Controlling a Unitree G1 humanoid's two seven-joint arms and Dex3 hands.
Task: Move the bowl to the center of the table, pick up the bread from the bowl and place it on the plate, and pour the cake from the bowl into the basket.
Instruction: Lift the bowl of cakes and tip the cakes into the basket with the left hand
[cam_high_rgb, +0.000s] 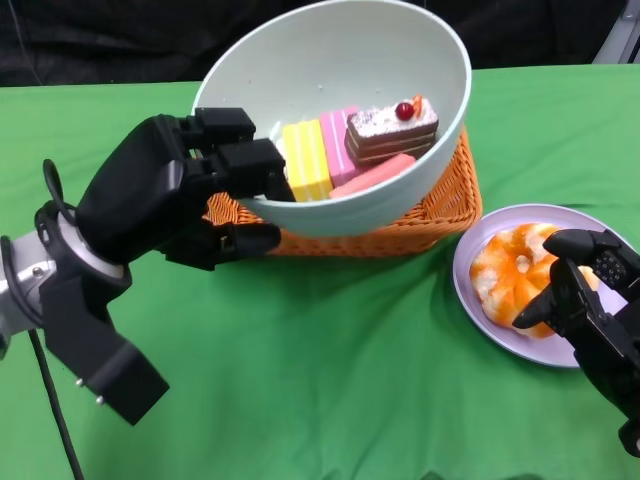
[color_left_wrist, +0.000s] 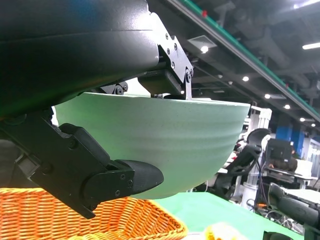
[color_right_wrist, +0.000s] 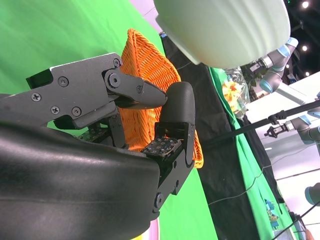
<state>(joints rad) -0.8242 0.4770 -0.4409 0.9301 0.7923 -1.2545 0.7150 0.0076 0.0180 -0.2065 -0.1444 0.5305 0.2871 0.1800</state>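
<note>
My left hand (cam_high_rgb: 190, 185) grips the near rim of the pale green bowl (cam_high_rgb: 340, 60), fingers inside and thumb beneath, holding it lifted and tilted over the orange wicker basket (cam_high_rgb: 440, 205). Inside the bowl lie cake pieces: a yellow one (cam_high_rgb: 306, 160), pink ones (cam_high_rgb: 338, 145) and a chocolate slice with a cherry (cam_high_rgb: 392, 128). The bread (cam_high_rgb: 510, 275), glazed orange and white, sits on the lilac plate (cam_high_rgb: 475, 250) at the right. My right hand (cam_high_rgb: 590, 300) rests beside and partly over the bread, fingers curled, holding nothing. In the left wrist view the bowl (color_left_wrist: 170, 140) hangs above the basket (color_left_wrist: 90, 222).
Green cloth (cam_high_rgb: 330, 380) covers the table, with black backdrop behind. In the right wrist view the basket (color_right_wrist: 145, 75) and the bowl's underside (color_right_wrist: 225, 25) show beyond my fingers (color_right_wrist: 175, 120). Other robot arms and equipment stand off the table.
</note>
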